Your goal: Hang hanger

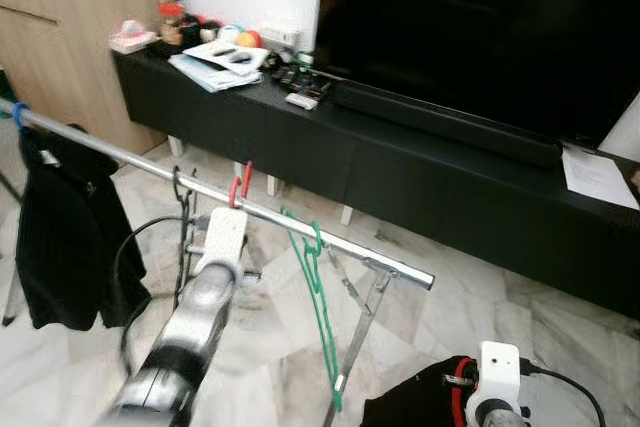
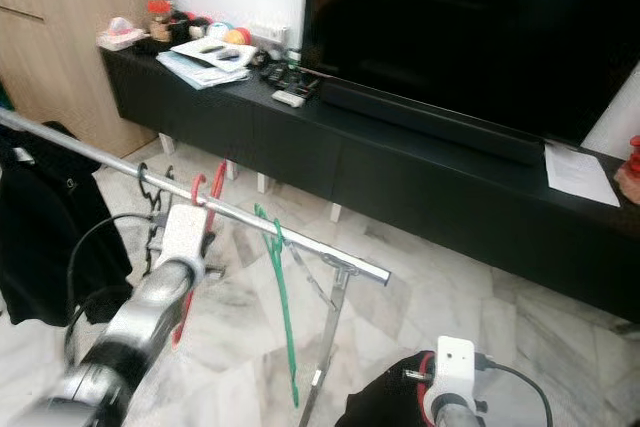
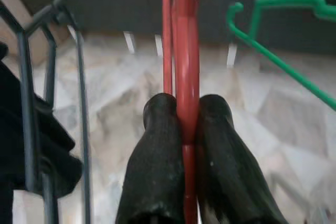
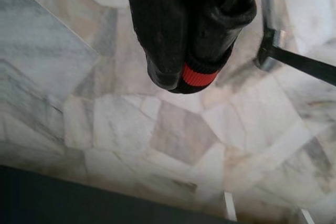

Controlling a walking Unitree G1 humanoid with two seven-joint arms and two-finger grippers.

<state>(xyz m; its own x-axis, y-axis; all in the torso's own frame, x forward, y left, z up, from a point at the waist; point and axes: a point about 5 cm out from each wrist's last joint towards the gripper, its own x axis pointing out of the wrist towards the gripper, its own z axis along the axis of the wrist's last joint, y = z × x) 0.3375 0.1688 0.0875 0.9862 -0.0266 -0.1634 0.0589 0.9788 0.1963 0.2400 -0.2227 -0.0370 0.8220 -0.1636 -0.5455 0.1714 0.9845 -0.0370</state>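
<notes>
Where it meets the rail, red hanger hook-up, long axis vertical.

The left arm is blurred at 7 o'clock and hides the lower part of the red hanger; its hook is cut off by the left wrist view's edge. The rail runs out of the picture at 9 o'clock. The right gripper's fingers have no visible gap.
</notes>
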